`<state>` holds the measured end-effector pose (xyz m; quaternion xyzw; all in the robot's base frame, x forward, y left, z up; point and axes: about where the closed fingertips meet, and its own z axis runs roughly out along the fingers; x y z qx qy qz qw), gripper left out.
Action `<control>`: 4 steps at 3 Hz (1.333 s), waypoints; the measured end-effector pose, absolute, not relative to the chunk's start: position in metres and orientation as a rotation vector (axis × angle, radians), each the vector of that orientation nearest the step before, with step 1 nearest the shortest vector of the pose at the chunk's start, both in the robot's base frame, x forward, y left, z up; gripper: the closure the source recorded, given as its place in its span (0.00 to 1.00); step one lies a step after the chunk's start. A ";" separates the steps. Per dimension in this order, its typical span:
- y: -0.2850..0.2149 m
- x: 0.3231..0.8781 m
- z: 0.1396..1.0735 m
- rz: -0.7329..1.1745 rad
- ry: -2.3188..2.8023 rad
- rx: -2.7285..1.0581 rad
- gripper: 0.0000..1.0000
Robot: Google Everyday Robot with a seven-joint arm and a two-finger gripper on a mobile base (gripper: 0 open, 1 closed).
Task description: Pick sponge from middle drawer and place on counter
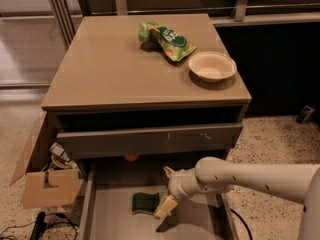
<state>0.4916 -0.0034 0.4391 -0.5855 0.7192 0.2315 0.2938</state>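
The sponge point(145, 203), dark green on top with a yellow layer underneath, lies flat on the grey floor of the pulled-out middle drawer point(112, 219) at the bottom of the cabinet. My gripper point(166, 189) reaches into the drawer from the right on a white arm. It is open. Its lower finger point(165, 207) rests right beside the sponge's right edge; the upper finger point(168, 172) is apart from it, further back. The tan counter point(120, 69) is the cabinet top above.
A bright green snack bag point(167, 39) and a white bowl point(212, 65) sit on the counter's back right. A grey drawer front point(150, 140) overhangs the open drawer. An open cardboard box point(45, 184) stands on the floor at left.
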 end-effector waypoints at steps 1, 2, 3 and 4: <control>0.004 0.490 0.422 0.602 1.928 -1.586 0.00; 0.010 0.485 0.406 0.607 1.934 -1.597 0.00; 0.019 0.482 0.391 0.634 1.936 -1.604 0.00; 0.029 0.481 0.376 0.675 1.940 -1.597 0.00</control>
